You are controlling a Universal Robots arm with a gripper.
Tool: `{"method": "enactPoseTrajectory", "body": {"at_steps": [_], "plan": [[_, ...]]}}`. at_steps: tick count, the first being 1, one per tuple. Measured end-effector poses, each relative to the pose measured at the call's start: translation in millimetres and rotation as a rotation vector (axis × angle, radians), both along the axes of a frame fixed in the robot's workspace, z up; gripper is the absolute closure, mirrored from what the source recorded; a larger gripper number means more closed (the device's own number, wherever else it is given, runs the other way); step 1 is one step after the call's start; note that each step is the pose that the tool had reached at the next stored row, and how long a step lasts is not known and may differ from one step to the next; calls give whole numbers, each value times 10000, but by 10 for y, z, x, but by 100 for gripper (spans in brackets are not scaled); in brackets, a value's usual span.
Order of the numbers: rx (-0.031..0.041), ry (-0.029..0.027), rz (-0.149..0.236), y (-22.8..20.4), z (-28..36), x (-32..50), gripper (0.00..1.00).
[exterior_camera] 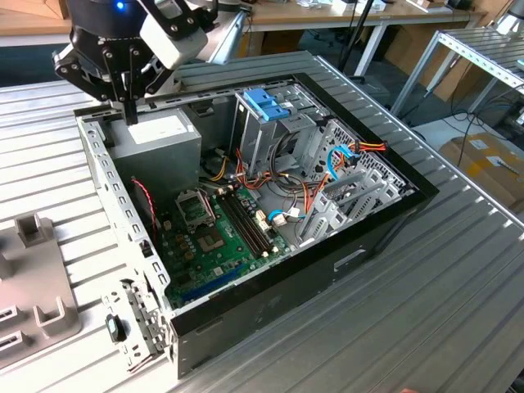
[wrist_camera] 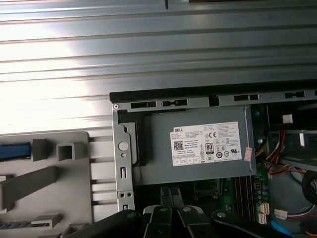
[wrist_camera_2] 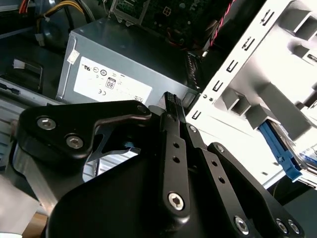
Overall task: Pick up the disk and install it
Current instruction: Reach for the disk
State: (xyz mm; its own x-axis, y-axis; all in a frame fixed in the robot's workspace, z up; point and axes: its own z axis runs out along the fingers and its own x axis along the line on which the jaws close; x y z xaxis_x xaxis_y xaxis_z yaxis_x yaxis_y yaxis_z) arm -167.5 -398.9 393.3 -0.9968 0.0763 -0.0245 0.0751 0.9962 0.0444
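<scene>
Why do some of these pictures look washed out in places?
In the first wrist view, light glares off the ribbed table and bleaches its grooves. In the second wrist view, the case frame is blown out white, while the hand stays dark. The exterior view is unevenly lit.

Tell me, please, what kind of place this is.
Probably a robotics lab or workshop: an open black desktop computer case with a green motherboard lies on a ribbed aluminium table, with wooden workbenches behind.

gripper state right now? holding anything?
Gripper: shut, nothing between its fingers, poised over the grey metal power supply box in the open computer case.
</scene>
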Motion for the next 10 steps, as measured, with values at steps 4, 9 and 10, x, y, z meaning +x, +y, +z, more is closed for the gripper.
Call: {"method": "enactPoseTrajectory", "body": {"at_steps": [4, 9, 10], "plan": [[0, 1, 0, 0, 0, -48, 89], [0, 0, 2, 0, 0, -98, 89], [0, 1, 1, 0, 0, -102, 89]]}}
